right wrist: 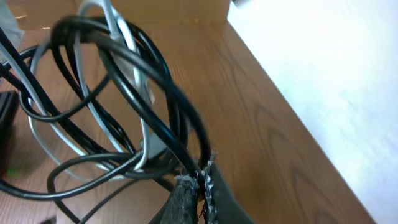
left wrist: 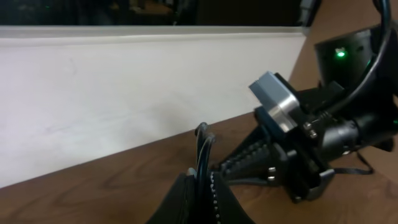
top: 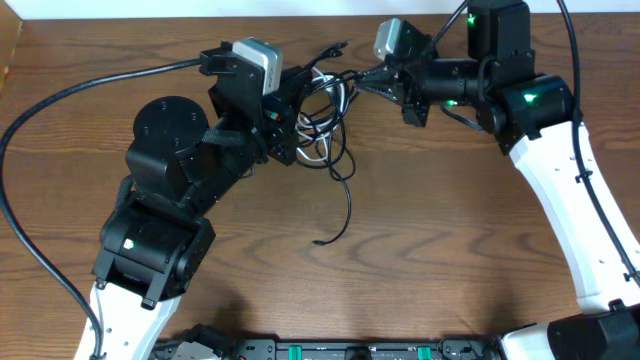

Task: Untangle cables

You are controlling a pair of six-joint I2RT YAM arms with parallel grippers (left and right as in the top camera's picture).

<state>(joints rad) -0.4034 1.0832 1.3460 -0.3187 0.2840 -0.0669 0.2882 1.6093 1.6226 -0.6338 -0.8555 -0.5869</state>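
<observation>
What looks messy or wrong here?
The cables are the odd bit: black and white loops tangled in one clump between the left gripper and right gripper, both pinched shut on them. One black end hangs loose above the table. Nothing looks broken or spilled.

One wooden table (top: 450, 270). Two robot arms, the left arm (top: 165, 170) and the right arm (top: 560, 190), with one gripper apiece: the left gripper (left wrist: 202, 180) and the right gripper (right wrist: 199, 180). One tangle of cables (top: 325, 100), comprising one white cable (right wrist: 124, 37) and at least two black cables (top: 345, 205); the exact black count cannot be read in the knot.
</observation>
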